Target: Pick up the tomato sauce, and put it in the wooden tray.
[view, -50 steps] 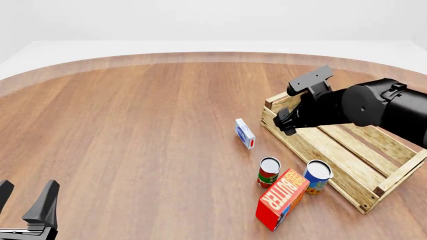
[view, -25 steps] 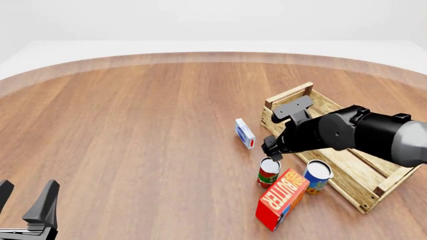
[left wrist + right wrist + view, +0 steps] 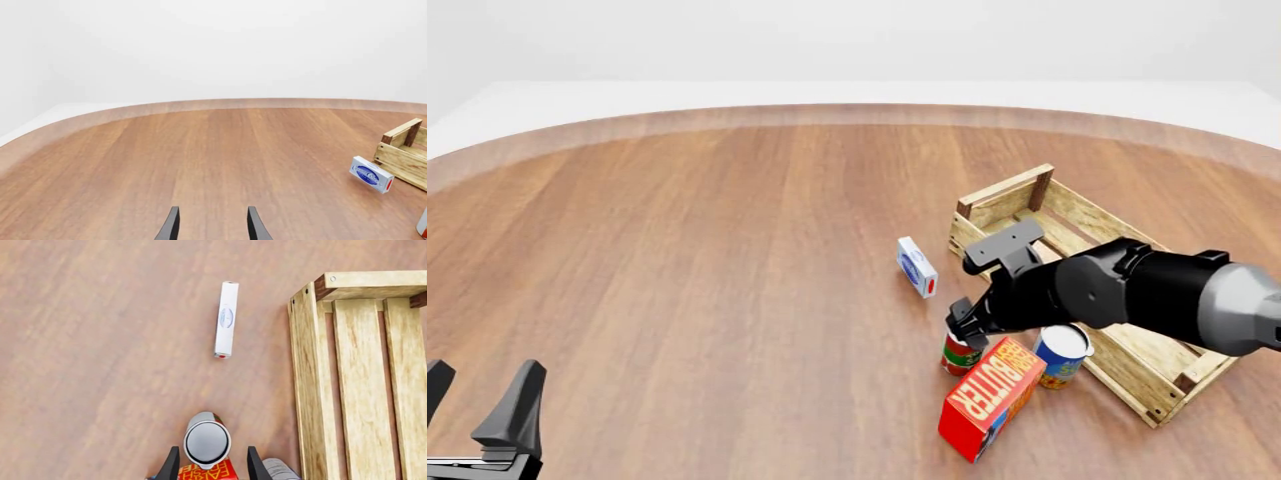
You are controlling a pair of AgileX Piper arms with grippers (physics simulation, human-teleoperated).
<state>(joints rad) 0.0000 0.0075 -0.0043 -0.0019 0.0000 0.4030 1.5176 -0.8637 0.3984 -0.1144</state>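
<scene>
Left gripper (image 3: 481, 415) parked at near-left table edge, fingers spread, holding nothing. Small blue-and-white box (image 3: 917, 267) stands on edge mid-table. Tomato sauce (image 3: 207, 441) upright on the table, just beside the butter box (image 3: 992, 397). Right gripper (image 3: 207, 464) directly over the can, fingers apart on either side of its top; contact cannot be determined. Blue-labelled can (image 3: 1062, 353) next to wooden tray (image 3: 1121, 360), far right.

Right arm: enters from the frame's right edge, reaching toward lower centre-right, wrist angled down. Right gripper (image 3: 962, 326): fingers parted, pointing downward. Left gripper (image 3: 481, 405): lower left corner, fingers parted, pointing up-frame.
</scene>
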